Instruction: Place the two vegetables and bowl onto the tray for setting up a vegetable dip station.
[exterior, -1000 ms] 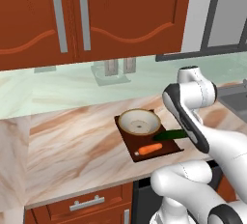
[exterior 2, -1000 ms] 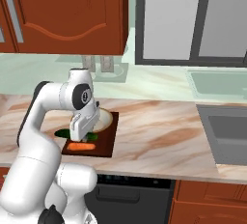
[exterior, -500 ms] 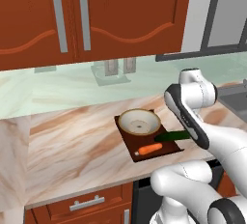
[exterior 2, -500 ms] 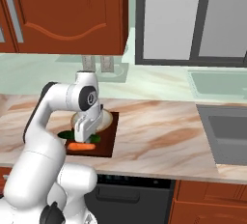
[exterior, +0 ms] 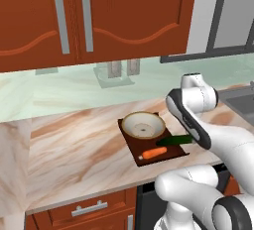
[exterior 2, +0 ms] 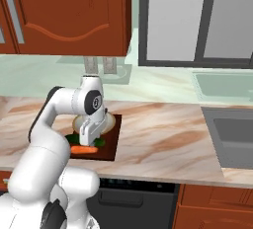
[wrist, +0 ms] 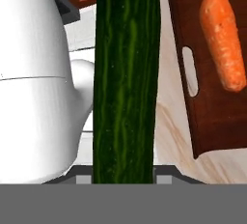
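Jaws clenched on the cucumber (wrist: pixel 126 78), which runs straight up the hand view from between them. Beside it there, the carrot (wrist: pixel 224 38) lying on the tray (wrist: pixel 212 121), next to the slot handle. From the left base view: cucumber (exterior: pixel 174 140) poking out over the tray's (exterior: pixel 133 146) right end, carrot (exterior: pixel 154 152) along the near edge, bowl (exterior: pixel 143 125) on the far half. Tray flat on the marbled worktop (exterior: pixel 74 147).
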Available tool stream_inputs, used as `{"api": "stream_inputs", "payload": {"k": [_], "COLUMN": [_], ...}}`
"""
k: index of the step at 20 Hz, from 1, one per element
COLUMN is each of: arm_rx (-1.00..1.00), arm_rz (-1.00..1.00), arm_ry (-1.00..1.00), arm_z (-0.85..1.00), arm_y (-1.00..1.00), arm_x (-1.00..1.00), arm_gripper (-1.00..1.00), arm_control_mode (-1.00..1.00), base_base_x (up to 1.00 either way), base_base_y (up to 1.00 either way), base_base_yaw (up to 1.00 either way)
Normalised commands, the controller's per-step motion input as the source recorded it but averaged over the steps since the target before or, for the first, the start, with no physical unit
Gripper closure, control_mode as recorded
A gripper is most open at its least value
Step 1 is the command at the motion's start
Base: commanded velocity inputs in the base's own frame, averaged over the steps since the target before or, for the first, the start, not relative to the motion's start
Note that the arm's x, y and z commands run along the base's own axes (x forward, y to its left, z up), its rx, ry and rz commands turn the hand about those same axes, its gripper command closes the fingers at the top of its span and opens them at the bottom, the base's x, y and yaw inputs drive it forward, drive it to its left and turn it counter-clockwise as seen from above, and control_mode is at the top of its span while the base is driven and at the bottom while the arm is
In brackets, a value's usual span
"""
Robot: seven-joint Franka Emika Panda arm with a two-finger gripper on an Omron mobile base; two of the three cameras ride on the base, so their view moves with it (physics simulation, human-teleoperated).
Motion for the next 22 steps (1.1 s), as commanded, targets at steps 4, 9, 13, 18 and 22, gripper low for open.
{"api": "stream_inputs", "payload": {"k": [4, 9, 13, 18, 22], "arm_rx": [0.0, 0.0, 0.0, 0.0, 0.0], "arm_rz": [0.0, 0.0, 0.0, 0.0, 0.0], "arm_ry": [0.0, 0.0, 0.0, 0.0, 0.0], "arm_z": [-0.13, -0.16, -0.18, -0.22, -0.2], "arm_y": [0.0, 0.0, 0.0, 0.02, 0.01], "arm_x": [0.2, 0.16, 0.14, 0.12, 0.11], "arm_gripper": [1.0, 1.0, 1.0, 1.0, 1.0], "arm_control_mode": [-1.0, -1.0, -1.0, -1.0, -1.0], "base_base_x": [0.0, 0.0, 0.0, 0.0, 0.0], "base_base_y": [0.0, 0.0, 0.0, 0.0, 0.0], "base_base_yaw": [0.0, 0.0, 0.0, 0.0, 0.0]}}
